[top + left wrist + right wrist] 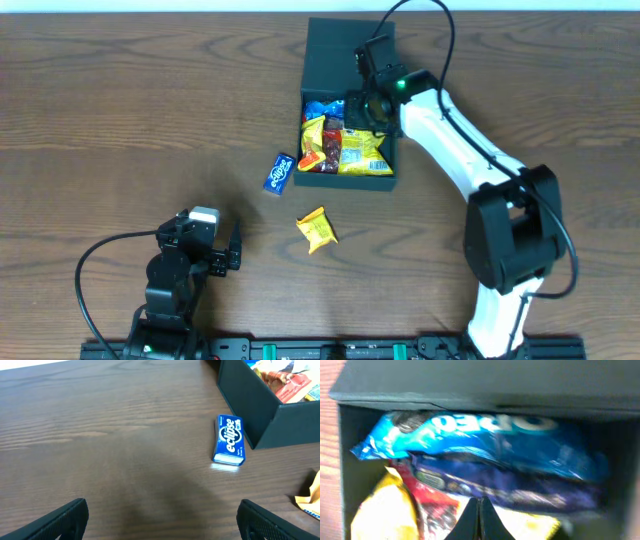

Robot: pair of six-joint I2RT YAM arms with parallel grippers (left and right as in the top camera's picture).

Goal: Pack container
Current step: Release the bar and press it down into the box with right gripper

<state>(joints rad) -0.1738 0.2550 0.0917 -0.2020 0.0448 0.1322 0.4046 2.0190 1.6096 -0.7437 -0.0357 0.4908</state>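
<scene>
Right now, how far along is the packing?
Done: several snacks, a blue Oreo pack among them, lie in the open container. In hand: nothing; the right gripper is shut and empty above it, the left gripper open and empty. Left: the Eclipse gum pack and yellow packet on the table, and the lid is open.

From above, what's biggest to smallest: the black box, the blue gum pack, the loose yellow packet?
1. black box, by far.
2. yellow packet.
3. blue gum pack.
The last two look close, so that order is unsure.
</scene>
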